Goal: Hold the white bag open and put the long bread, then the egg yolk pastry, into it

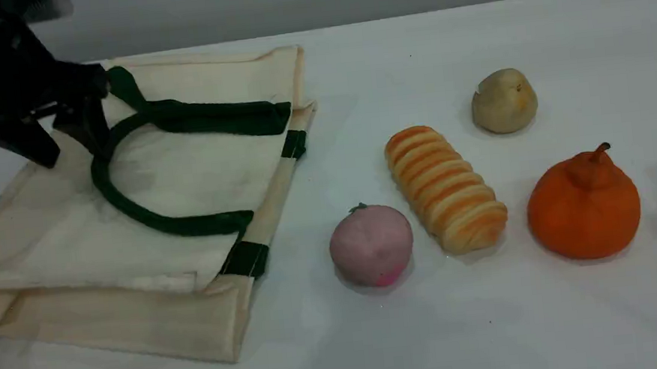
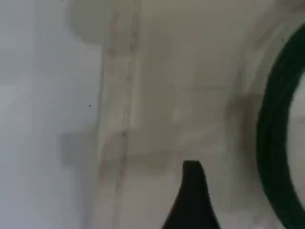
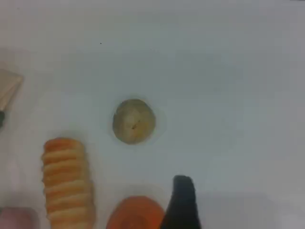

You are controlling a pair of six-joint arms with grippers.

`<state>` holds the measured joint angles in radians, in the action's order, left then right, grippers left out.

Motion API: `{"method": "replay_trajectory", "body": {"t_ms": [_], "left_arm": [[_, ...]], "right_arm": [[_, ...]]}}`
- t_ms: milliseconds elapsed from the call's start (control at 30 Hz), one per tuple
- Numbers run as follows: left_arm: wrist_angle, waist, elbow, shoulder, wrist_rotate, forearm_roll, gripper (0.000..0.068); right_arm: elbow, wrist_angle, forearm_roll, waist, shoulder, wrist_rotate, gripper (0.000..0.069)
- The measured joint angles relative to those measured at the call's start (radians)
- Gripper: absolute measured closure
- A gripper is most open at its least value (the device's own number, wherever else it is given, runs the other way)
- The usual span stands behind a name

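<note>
The scene view crops the left gripper point(image 1: 53, 141) at the top left; its two dark fingers stand spread above the white bag point(image 1: 128, 228), one beside the upper handle loop, neither closed on it. The left wrist view is blurred: only one fingertip point(image 2: 193, 200), the bag's seam and a curved piece of green handle point(image 2: 276, 143) at 3 o'clock can be made out. The right gripper does not appear in the scene view. The right wrist view shows one fingertip point(image 3: 181, 202) of it at the bottom edge, hanging over the table point(image 3: 228, 95) with nothing held; its jaws stand wide.

Count in the scene view: one bag, two green handles point(image 1: 144, 214), four food items.

Nearest the camera lies the bag's folded lower edge, flat on the table at 8 o'clock of frame centre. Next comes the pink ball point(image 1: 372, 245), then the orange fruit point(image 1: 584, 208) at 4 o'clock. The long bread point(image 1: 446, 188) lies between them, just beside the pink ball and apart from the fruit, its length running near-to-far. Farthest is the egg yolk pastry point(image 1: 504, 101), at 1 o'clock of the bread, apart from it.

The right wrist view shows the pastry point(image 3: 134, 121) from above, with the bread point(image 3: 66, 181) at 8 o'clock of it, cut off at the bottom edge; the fruit point(image 3: 136, 214) and the pink ball point(image 3: 19, 219) are also cut off there. A corner of the bag point(image 3: 9, 86) enters at 9 o'clock.
</note>
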<state>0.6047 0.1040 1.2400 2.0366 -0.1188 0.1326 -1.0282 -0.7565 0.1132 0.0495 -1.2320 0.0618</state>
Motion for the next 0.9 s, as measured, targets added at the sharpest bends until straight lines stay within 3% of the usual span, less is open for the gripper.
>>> {"method": "replay_trajectory", "body": {"t_ms": [467,567,733,900], "left_arm": [[-0.062,0.0,0.0,0.087,0.001,0.008,0.0204],[-0.063,0.0,0.0,0.087,0.001,0.008,0.03],[-0.056,0.0,0.0,0.087,-0.006,0.015,0.0587],[-0.048,0.0,0.003,0.074,-0.014,0.035,0.0603]], "right_arm": [[0.0,-0.002,0.0,0.0,0.0,0.0,0.0148],[0.0,-0.002,0.0,0.0,0.0,0.0,0.0148],[0.0,-0.003,0.0,0.0,0.0,0.0,0.0148],[0.0,-0.003,0.0,0.0,0.0,0.0,0.0148]]}}
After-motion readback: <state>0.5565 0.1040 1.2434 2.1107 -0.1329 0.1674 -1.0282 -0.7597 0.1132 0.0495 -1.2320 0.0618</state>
